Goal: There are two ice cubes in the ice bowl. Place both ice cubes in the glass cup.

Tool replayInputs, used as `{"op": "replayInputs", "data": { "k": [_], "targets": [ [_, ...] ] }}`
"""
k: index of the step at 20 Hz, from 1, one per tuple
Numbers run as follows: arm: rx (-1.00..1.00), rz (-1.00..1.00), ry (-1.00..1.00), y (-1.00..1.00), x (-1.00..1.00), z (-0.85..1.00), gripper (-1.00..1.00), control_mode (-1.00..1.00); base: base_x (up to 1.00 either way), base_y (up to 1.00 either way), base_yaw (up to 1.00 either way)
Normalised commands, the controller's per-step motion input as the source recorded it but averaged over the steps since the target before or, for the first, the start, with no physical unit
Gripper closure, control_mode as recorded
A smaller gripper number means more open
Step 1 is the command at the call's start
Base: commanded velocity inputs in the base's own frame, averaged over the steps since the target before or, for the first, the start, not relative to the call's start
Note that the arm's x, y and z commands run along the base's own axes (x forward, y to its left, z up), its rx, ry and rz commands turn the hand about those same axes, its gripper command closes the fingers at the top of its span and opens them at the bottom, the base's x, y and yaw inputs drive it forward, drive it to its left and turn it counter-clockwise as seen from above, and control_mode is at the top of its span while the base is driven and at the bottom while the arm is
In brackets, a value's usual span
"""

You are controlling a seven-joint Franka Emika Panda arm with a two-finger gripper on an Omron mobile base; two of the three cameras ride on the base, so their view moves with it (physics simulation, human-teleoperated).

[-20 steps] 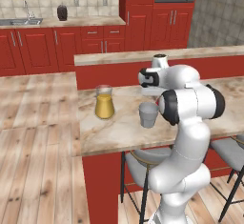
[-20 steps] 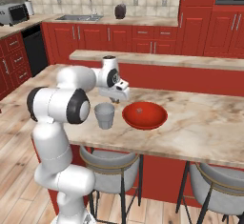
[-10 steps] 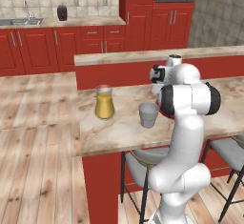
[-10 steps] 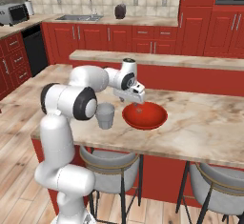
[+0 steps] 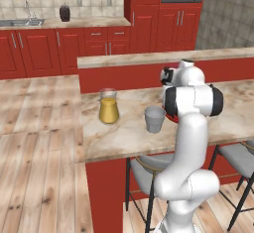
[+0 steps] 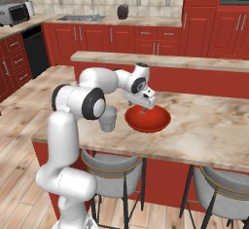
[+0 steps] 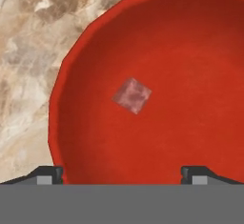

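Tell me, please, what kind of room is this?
It looks like a home kitchen. Red cabinets line the back wall, with a sink set in the counter and a microwave beside it. Stools stand under a stone breakfast bar.

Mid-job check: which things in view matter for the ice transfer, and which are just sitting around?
Job:
ice bowl
ice cube inside it
glass cup
gripper, above the bowl

Lying about:
jug of orange-yellow liquid
grey stools
dark jar on the far counter
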Motion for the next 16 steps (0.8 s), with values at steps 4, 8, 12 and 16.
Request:
{"op": "replayInputs", "data": {
  "k": [4, 8, 12, 16],
  "targets": [
    [0.0, 0.0, 0.0, -0.2, 0.05, -0.28, -1.0, -1.0, 0.0, 0.0, 0.0],
    [0.0, 0.0, 0.0, -0.02, 0.04, -0.33, -1.0, -1.0, 0.0, 0.0, 0.0],
    [0.0, -0.01, 0.0, 0.0, 0.24, -0.14, -1.0, -1.0, 0.0, 0.0, 0.0],
    [0.0, 0.0, -0.02, -0.06, 0.3, -0.07, -1.0, -1.0, 0.0, 0.0, 0.0]
  ]
}}
